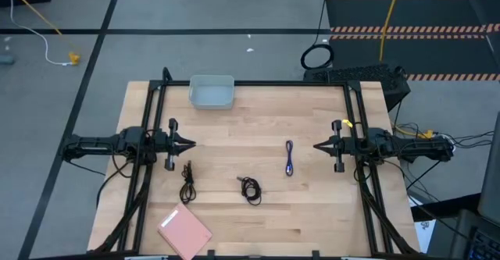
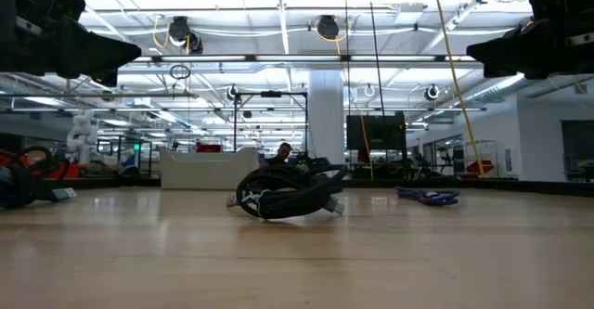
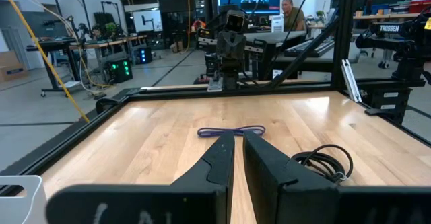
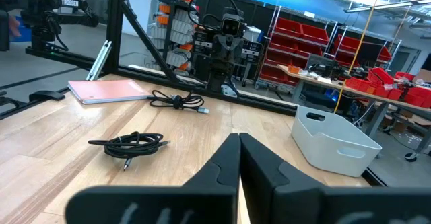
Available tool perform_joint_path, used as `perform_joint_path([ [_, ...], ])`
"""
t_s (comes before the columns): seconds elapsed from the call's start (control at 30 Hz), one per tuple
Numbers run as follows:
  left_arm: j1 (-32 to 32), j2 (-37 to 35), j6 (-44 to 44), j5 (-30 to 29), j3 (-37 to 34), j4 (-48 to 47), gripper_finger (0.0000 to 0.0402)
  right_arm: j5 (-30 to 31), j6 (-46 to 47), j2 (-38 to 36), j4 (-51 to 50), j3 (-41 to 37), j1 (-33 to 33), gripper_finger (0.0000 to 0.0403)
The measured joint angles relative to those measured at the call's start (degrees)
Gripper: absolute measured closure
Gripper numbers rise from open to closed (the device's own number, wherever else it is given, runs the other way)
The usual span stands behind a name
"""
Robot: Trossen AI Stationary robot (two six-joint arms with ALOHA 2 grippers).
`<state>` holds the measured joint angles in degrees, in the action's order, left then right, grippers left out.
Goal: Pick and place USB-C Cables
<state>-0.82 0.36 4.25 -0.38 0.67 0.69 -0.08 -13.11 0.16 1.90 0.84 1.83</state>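
Observation:
Three cables lie flat on the wooden table. A purple-blue cable (image 1: pixel 289 158) lies right of centre and shows in the left wrist view (image 3: pixel 231 132). A coiled black cable (image 1: pixel 250 188) lies near the middle front (image 4: pixel 128 143). Another black cable (image 1: pixel 187 181) lies at front left (image 4: pixel 176 101), near the pink pad (image 1: pixel 184 232). My left gripper (image 1: pixel 192 144) hovers shut at the left, above the table (image 3: pixel 239 138). My right gripper (image 1: pixel 316 145) hovers shut at the right (image 4: pixel 238 138). Neither touches anything.
A pale grey-white bin (image 1: pixel 212 92) stands at the table's far edge, left of centre (image 4: pixel 333 143). A black frame (image 1: pixel 250 83) runs round the table. A black ring-shaped hoop (image 1: pixel 316 57) lies on the floor beyond, and a yellow cord (image 1: pixel 388 18) hangs down from above.

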Motion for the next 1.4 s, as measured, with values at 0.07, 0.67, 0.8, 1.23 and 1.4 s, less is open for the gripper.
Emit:
perform_joint_path([
  [0.07, 0.0, 0.0, 0.0, 0.0, 0.0, 0.0, 0.0364, 0.0, 0.0, 0.0, 0.0, 0.0, 0.0, 0.0403],
  [0.67, 0.0, 0.0, 0.0, 0.0, 0.0, 0.0, 0.0364, 0.0, 0.0, 0.0, 0.0, 0.0, 0.0, 0.0403],
  [0.8, 0.0, 0.0, 0.0, 0.0, 0.0, 0.0, 0.0364, 0.0, 0.0, 0.0, 0.0, 0.0, 0.0, 0.0403],
  [1.23, 0.0, 0.0, -4.8, 0.4, -0.1, 3.7, 0.0364, 0.0, 0.0, 0.0, 0.0, 0.0, 0.0, 0.0403],
  [1.4, 0.0, 0.0, -3.4, 0.4, 0.6, 8.1, 0.0394, 0.0, 0.0, 0.0, 0.0, 0.0, 0.0, 0.0403],
])
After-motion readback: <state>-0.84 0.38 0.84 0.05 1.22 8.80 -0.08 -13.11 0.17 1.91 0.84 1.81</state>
